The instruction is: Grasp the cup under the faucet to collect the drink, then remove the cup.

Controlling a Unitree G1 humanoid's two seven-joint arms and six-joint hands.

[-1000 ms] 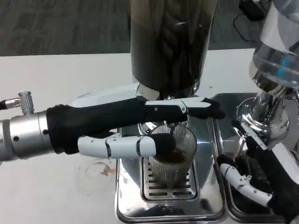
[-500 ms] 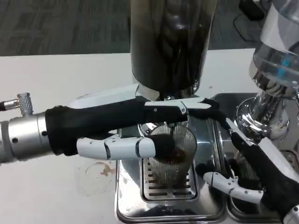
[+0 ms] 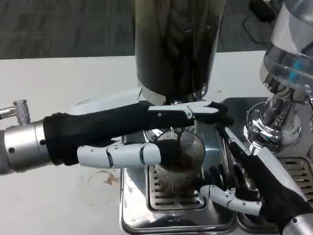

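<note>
A ribbed clear cup (image 3: 180, 164) with a little brown drink at its bottom stands on the drip tray (image 3: 166, 203) under the faucet of the dark drink tank (image 3: 176, 49). My left hand (image 3: 146, 129) is spread at the faucet above the cup, with the thumb on the near side and the fingers reaching over the rim on the far side. My right hand (image 3: 247, 188) is low at the cup's right, fingers spread and holding nothing. Its fingertips are close to the cup's right side; contact cannot be made out.
A second dispenser with a clear tank (image 3: 291, 58) and chrome base (image 3: 271, 125) stands at the right, over its own grated tray (image 3: 298, 164). A brown stain ring (image 3: 105, 178) marks the white table (image 3: 58, 83) left of the machine.
My right hand has moved left along the tray, from the right dispenser's base to beside the cup. The left hand and the cup have stayed in place.
</note>
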